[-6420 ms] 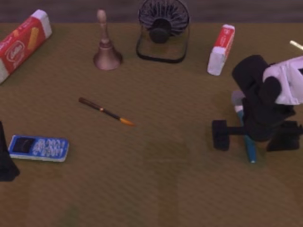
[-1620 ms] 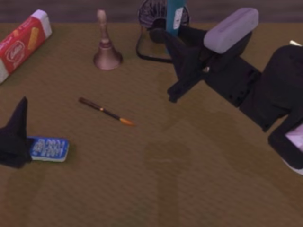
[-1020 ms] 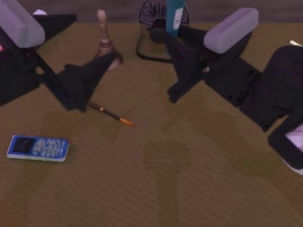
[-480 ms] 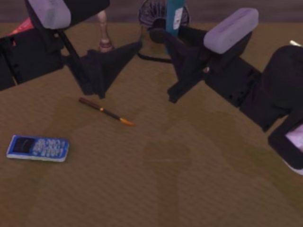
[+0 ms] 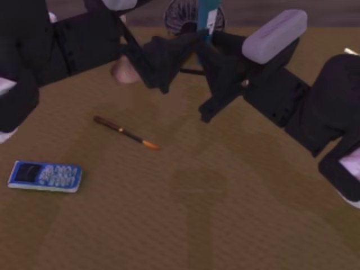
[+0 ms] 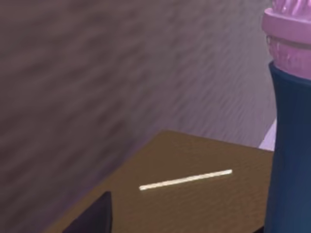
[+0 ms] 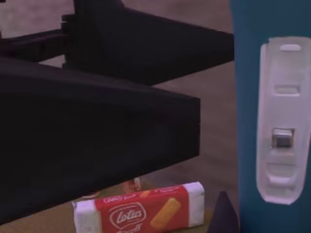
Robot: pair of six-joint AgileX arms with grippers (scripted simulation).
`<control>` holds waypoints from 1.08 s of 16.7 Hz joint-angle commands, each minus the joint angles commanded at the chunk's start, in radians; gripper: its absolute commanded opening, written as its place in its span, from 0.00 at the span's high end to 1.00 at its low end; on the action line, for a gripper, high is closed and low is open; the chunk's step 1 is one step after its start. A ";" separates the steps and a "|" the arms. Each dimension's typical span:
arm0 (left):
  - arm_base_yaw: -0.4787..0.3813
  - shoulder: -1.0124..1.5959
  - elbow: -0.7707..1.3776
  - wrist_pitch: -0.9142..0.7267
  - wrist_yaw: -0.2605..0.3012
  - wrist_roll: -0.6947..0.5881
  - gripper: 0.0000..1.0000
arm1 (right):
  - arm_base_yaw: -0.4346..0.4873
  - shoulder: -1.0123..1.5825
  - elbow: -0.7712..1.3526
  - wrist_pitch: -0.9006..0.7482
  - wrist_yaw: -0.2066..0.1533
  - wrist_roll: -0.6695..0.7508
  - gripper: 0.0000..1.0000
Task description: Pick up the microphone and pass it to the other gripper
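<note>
Two arms meeting over the far middle of the table

In the top view, the right gripper (image 5: 203,67) sits at upper centre with the microphone (image 5: 207,14) standing up from it, in front of the fan (image 5: 181,12) at the top edge. The left gripper (image 5: 169,53) reaches in from the upper left, just beside the microphone, possibly touching it. The bell (image 5: 125,72) is partly hidden under the left arm. The brush (image 5: 126,133) lies left of centre, the phone (image 5: 45,176) at lower left, well apart from both.
</note>
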 joint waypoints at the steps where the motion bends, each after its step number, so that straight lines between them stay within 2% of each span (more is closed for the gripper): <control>1: -0.025 0.039 0.031 0.009 -0.025 -0.001 0.00 | 0.000 0.000 0.000 0.000 0.000 0.000 1.00; 5: -0.095 0.139 0.110 0.032 -0.093 -0.004 0.00 | 0.000 0.000 0.000 0.000 0.000 0.000 1.00; 9: -0.097 0.141 0.112 0.033 -0.095 -0.004 0.00 | 0.000 0.000 0.000 0.000 0.000 0.000 1.00; 18: -0.097 0.141 0.112 0.033 -0.095 -0.004 0.68 | 0.000 0.000 0.000 0.000 0.000 0.000 1.00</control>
